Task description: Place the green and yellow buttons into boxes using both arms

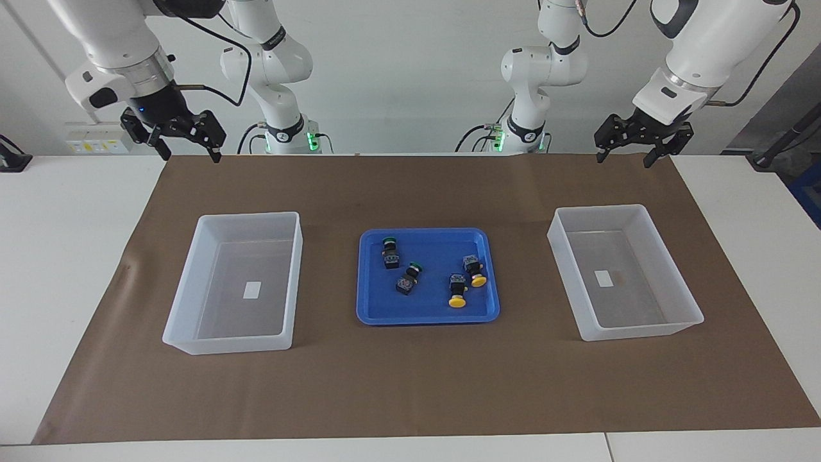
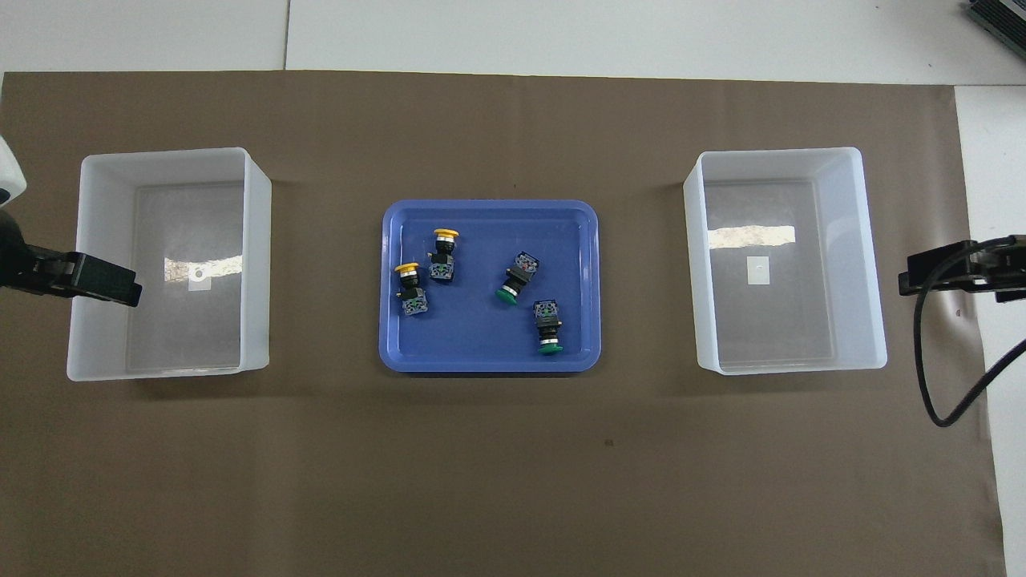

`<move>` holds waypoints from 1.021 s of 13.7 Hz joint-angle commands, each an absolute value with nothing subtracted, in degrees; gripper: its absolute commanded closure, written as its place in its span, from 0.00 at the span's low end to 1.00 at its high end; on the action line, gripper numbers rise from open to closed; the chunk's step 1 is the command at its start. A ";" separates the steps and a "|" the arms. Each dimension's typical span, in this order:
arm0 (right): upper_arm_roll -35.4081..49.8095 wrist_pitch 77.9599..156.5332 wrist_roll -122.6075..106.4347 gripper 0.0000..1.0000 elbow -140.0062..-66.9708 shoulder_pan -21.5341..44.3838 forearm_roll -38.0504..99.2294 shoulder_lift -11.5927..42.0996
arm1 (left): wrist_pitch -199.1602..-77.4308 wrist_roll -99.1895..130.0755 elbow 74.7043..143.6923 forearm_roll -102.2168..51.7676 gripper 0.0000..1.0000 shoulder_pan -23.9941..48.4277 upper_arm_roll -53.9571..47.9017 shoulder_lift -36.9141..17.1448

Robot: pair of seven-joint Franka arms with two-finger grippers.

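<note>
Buttons, four of them, lie on their sides in the shallow blue tray (image 1: 428,314) at the middle of the frame in both views, on the brown paper mat (image 1: 410,391). In the facing view, the two green buttons, one (image 1: 389,251) and the other (image 1: 408,277), occupy the tray's left half; the two yellow buttons, one (image 1: 474,270) and the other (image 1: 457,290), sit just beside each other in its right half. Two translucent boxes flank the tray, well apart from it: one box (image 1: 186,301) at centre left, the other box (image 1: 680,301) at centre right, each holding only a small white label. The right gripper (image 1: 186,151) hangs at the upper left, fingers spread apart, clasping nothing. The left gripper (image 1: 625,154) hangs at the upper right, likewise spread and bare.
</note>
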State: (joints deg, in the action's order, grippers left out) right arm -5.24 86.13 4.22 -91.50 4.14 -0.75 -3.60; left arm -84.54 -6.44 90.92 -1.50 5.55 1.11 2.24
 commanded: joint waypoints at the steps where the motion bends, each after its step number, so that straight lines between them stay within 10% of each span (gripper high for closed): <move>1: -5.10 87.44 2.81 0.00 -91.32 3.69 -1.67 -3.34 | -84.11 -6.50 91.76 -0.62 0.00 5.36 0.97 3.16; 14: -4.92 92.97 11.32 0.00 -95.45 7.81 -0.79 -2.47 | -84.02 -6.50 91.76 -0.62 0.00 5.36 0.97 3.16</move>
State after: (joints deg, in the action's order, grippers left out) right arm -5.07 90.20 7.21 -94.25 5.16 -0.95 -3.35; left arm -84.54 -6.44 90.92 -1.50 5.55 1.11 2.24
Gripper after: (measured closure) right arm 0.000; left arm 0.000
